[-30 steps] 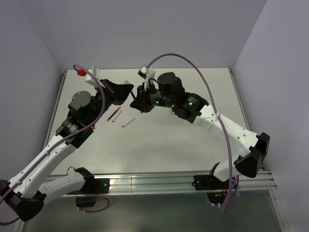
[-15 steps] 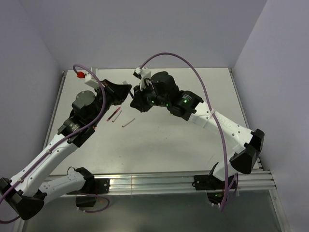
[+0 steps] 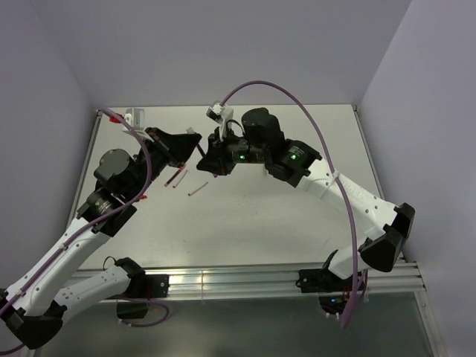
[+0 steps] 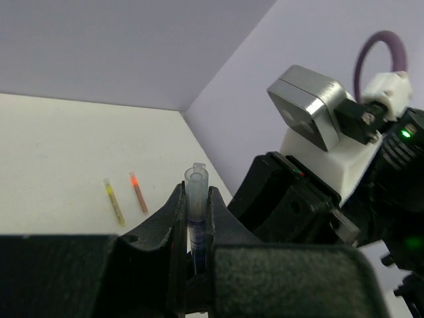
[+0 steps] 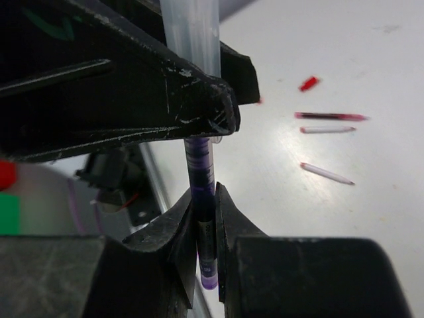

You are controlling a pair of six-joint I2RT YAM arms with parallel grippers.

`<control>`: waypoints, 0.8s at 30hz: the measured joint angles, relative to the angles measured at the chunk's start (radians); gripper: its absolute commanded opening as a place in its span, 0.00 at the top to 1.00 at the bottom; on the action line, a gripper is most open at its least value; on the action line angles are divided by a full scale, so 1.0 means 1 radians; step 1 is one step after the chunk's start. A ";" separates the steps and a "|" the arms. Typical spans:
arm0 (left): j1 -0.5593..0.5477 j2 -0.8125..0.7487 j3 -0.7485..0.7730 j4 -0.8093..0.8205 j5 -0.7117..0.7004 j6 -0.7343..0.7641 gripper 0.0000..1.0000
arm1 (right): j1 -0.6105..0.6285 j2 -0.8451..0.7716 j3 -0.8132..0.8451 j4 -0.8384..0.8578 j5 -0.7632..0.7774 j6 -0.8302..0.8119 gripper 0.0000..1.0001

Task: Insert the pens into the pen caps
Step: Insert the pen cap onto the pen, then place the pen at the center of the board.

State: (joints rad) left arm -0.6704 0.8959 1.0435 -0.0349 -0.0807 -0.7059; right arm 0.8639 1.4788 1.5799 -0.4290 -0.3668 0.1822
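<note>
From above, the left end effector [image 3: 192, 141] and the right end effector [image 3: 211, 154] meet tip to tip over the far-left part of the bench [image 3: 282, 216]. They are too close together to make out what passes between them. Three loose pens [image 3: 175, 177] lie on the bench just near of that meeting point. In the left wrist view, the left end effector [image 4: 195, 199] is clenched on the clear cap [image 4: 195, 182]. The cap's rimmed end stands clear of the fingers, and a dark barrel shows lower in the same gap. A yellow pen [image 4: 114, 201] and an orange pen [image 4: 138, 193] lie side by side on the bench beyond. In the right wrist view, the right end effector [image 5: 203, 199] is grasping the purple pen [image 5: 199, 159] by its lower end. The pen's long axis runs straight up to the clear cap [image 5: 191, 33], which is pinched by the left fingers [image 5: 132, 99]. Pen and cap look collinear, with the tip apparently already entering, so the coming move is judged to be a push along that shared axis. A red cap [image 5: 308, 83] and more loose pens [image 5: 330, 116] lie well apart on the right.
</note>
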 measured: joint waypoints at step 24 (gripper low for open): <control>-0.006 -0.015 -0.024 0.151 0.219 0.065 0.77 | -0.122 -0.080 -0.134 0.204 -0.433 0.114 1.00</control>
State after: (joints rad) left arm -0.6762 0.8806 1.0199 0.1162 0.1383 -0.6407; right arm 0.7414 1.3987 1.4464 -0.2253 -0.7994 0.2962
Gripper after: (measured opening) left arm 0.141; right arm 0.181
